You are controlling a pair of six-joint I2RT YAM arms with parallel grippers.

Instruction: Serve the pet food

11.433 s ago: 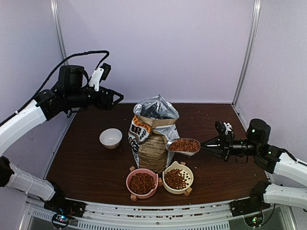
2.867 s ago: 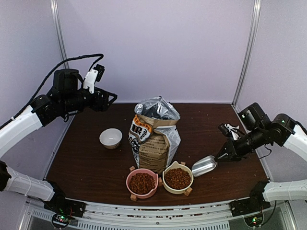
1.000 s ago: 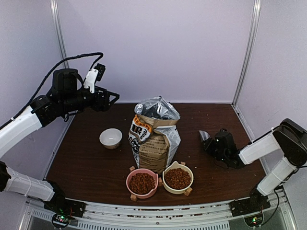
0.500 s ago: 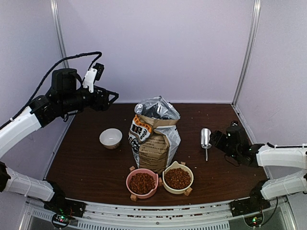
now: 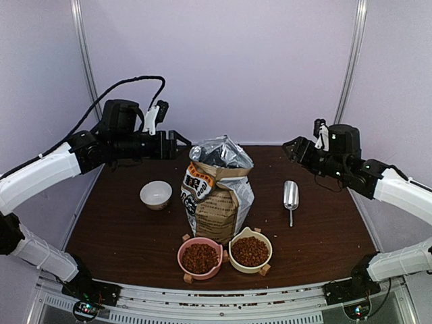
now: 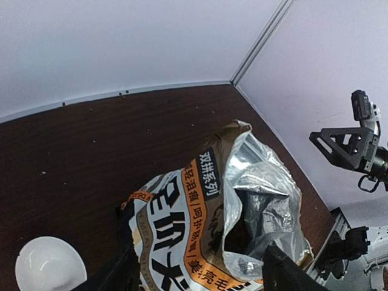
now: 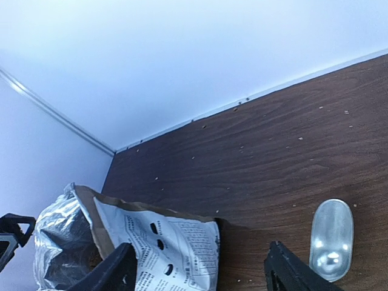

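Kibble (image 5: 200, 258) lies heaped in the pink bowl (image 5: 183, 262) and likewise in the cream bowl (image 5: 267, 256), the two standing side by side at the near edge of the table (image 5: 121, 229), just in front of the bag (image 5: 214, 202). We judge the serving largely done, since both bowls look well filled.

We see the scoop (image 5: 290, 196) lying on the table to the right of the bag, with no pellets visible in it and well apart from either arm. The left gripper (image 5: 182, 143) hangs in the air just to the left of the bag's open top with its jaws apart and nothing between them. The right gripper (image 5: 291, 147) is raised beyond the scoop, also with its jaws apart and holding nothing.

A white bowl (image 5: 156, 194) to the left of the bag holds no food. We cannot tell whether it is meant to be filled. If it is, one more scoop from the bag remains; if not, both grippers have yet to take hold of the bag's open top.
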